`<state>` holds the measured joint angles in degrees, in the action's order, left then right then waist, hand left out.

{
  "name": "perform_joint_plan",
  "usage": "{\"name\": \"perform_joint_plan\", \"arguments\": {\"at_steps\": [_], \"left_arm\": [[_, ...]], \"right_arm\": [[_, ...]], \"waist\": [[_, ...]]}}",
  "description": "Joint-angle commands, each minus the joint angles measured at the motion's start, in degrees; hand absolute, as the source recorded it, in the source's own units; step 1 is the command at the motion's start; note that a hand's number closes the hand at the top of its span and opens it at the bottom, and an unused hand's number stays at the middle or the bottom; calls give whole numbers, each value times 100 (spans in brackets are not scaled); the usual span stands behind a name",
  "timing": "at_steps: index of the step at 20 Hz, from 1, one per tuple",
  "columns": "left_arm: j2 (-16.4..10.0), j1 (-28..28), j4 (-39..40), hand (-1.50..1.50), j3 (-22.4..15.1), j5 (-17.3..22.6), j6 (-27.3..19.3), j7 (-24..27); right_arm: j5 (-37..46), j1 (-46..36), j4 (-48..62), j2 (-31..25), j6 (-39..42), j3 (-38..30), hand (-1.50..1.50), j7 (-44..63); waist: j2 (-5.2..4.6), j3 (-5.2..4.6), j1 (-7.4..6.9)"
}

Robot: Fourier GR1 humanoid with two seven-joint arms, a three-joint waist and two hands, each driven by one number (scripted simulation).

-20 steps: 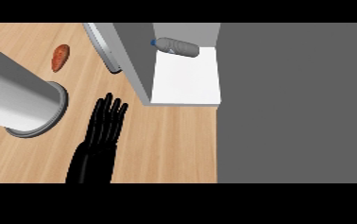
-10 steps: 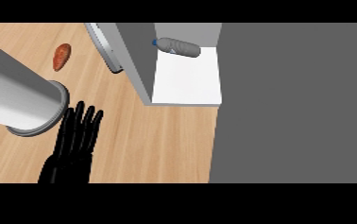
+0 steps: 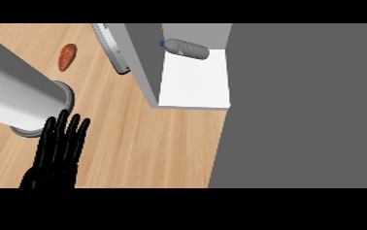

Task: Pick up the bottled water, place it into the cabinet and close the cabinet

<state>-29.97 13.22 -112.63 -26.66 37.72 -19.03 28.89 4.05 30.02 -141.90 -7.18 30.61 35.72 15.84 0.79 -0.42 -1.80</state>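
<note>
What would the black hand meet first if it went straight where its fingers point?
Probably the rim of the grey cylinder, just beside the black hand; heights are unclear.

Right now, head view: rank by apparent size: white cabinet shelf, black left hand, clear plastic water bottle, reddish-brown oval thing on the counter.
1. white cabinet shelf and black left hand: look alike; the hand is nearer the camera, so unranked.
2. clear plastic water bottle
3. reddish-brown oval thing
</note>
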Motion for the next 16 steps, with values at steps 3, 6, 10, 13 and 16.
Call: {"name": "perform_joint_plan", "arguments": {"at_steps": [3,6,10,13,16], "left_arm": [[-158,333,-116,-150,125,129,274,134],[-310,307,-109,-150,361,317,384,9],[-351,407,-130,-150,408,369,549,93],[-391,489,-164,-150,475,396,694,211],[-408,519,-150,-150,433,364,723,199]], "right_arm": [[950,-1051,-49,686,-654,1195,150,557],[934,-1574,153,688,-827,1182,150,797],[906,-2099,374,683,-1079,1197,150,946],[868,-2317,512,677,-1113,1269,150,1038],[750,-2515,608,672,-1113,1092,150,1146]], "waist": [[1,-24,-43],[-33,-32,-60],[-38,-30,-81],[-24,-33,-113],[-69,-38,-175]]}}
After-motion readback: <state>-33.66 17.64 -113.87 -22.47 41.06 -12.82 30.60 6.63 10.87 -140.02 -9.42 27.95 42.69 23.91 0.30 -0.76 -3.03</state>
